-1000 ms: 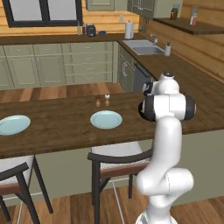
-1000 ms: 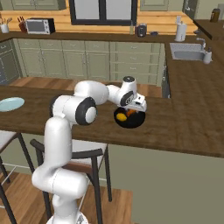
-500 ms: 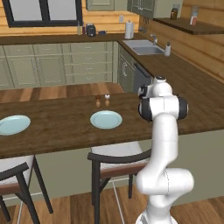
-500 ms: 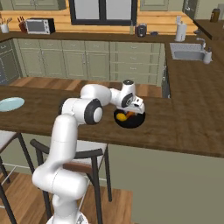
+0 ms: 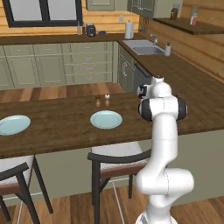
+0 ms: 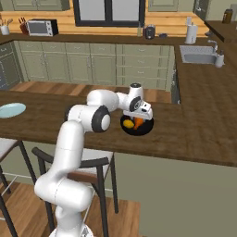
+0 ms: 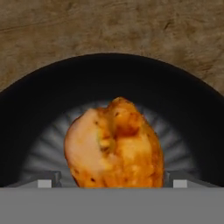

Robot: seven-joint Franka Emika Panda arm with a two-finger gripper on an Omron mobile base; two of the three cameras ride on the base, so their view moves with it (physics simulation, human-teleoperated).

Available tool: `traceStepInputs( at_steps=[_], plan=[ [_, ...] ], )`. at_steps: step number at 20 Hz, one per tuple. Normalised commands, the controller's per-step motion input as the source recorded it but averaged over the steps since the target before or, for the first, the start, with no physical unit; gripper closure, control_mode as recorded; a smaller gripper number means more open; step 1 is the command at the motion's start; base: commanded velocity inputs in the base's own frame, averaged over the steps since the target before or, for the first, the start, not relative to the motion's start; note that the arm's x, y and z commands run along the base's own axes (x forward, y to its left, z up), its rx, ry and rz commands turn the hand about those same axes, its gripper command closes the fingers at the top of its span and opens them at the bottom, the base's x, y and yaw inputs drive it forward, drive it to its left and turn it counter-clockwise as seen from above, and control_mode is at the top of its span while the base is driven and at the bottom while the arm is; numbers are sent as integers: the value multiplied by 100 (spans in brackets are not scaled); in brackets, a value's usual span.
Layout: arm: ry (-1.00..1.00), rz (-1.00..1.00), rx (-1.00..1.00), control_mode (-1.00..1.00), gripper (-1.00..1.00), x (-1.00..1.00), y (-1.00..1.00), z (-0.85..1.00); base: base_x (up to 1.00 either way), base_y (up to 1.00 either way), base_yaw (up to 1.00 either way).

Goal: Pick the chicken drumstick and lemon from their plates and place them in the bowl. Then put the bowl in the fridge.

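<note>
Gripper (image 6: 139,116) low over black bowl (image 6: 147,128) on brown counter (image 6: 194,139). Fingers (image 7: 48,183) wide apart, one each side of chicken drumstick (image 7: 116,146), not squeezing it. Drumstick sits inside bowl. Yellow lemon (image 6: 127,123) in bowl too, just beside it. Two pale plates (image 5: 106,119) bare on counter, well apart from bowl.

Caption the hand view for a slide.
Chicken drumstick lying in the black bowl on the wooden counter, between the open gripper fingertips.
</note>
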Motion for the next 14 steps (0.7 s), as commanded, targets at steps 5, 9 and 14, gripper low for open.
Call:
traceStepInputs(
  at_steps=[5,9,14],
  plan=[
    [-3,-3,0,-100,-100,-8,-5,3,0,0,0],
    [-11,-18,4,-100,-100,-74,-14,41,0,0,0],
    [-2,-19,9,-100,-100,-77,-7,20,0,0,0]
  ],
)
